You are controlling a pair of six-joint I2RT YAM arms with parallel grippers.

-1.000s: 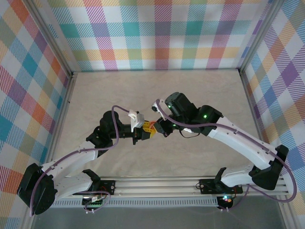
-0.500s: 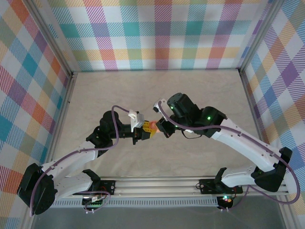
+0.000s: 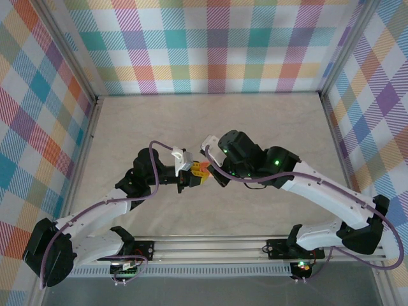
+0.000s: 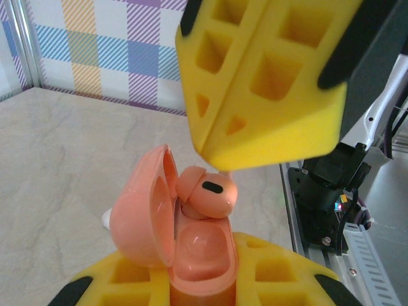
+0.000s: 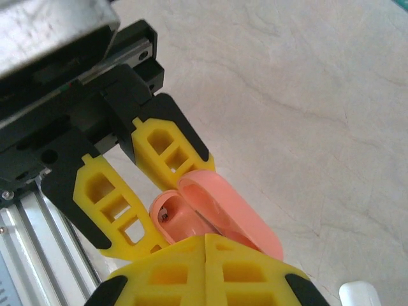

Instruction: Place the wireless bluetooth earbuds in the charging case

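- The left tool (image 3: pixel 193 173) holds its place on the near-left side of the charging case (image 4: pixel 191 255), much as it did a second ago. Its yellow fingers pinch the case's lower half and hold it up off the desk (image 3: pixel 268 121).
- The charging case itself has barely shifted. It is hinged open, with the lid tipped back to the left and one bare cup of the base facing up.
- One earbud (image 4: pixel 205 191) now sits at the mouth of the case, just above that bare cup. Its rounded head rests on the inner rim and it is not yet seated. We cannot make out the second earbud.
- The right tool (image 4: pixel 217 156) is what has moved. Seen from above, its wrist has turned a little over the last second, and the gap between the two tools has barely changed. Its fingers are pressed together directly above the case, and the earbud's stem seems to be nipped at their tip.
- We judge that the approach is done and the insertion proper is under way. What remains is a short, well-aligned push down into the cup, then release.
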